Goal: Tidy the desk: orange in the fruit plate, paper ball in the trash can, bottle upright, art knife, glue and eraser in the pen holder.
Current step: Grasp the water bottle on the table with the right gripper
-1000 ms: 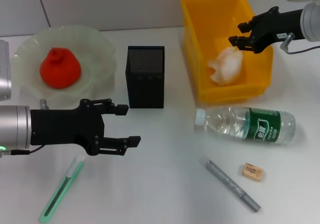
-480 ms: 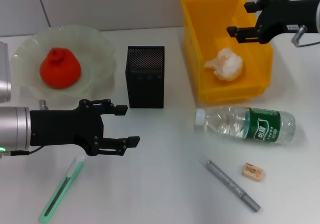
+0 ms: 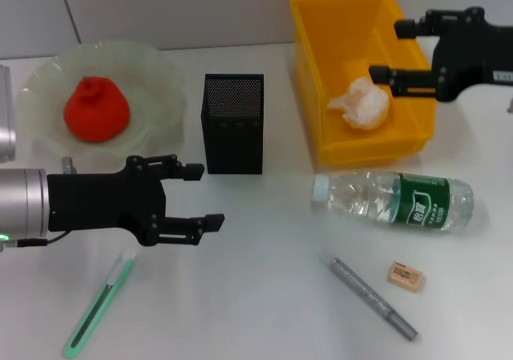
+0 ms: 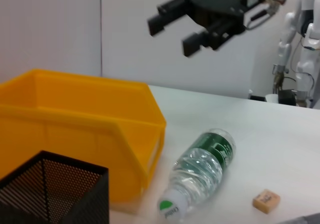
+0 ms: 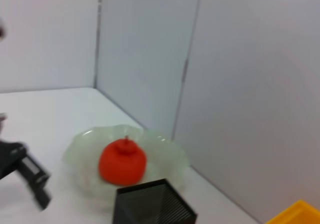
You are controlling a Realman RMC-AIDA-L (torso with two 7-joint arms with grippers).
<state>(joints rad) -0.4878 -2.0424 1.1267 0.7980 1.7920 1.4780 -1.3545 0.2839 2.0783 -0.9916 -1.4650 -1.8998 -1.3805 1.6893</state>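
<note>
Paper ball [image 3: 361, 103]: one, in the bin [image 3: 406, 139], below the right gripper's [image 3: 405, 51] spread fingers; left gripper [image 3: 196, 195] also spread. One bottle [image 3: 393, 200].

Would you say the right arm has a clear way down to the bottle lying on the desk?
Probably yes. The right gripper is open and empty above the yellow bin, and the bottle lies just in front of the bin with nothing over it.

Right claw [image 4: 185, 24], open, hovers above yellow bin [image 4: 75, 119].
</note>
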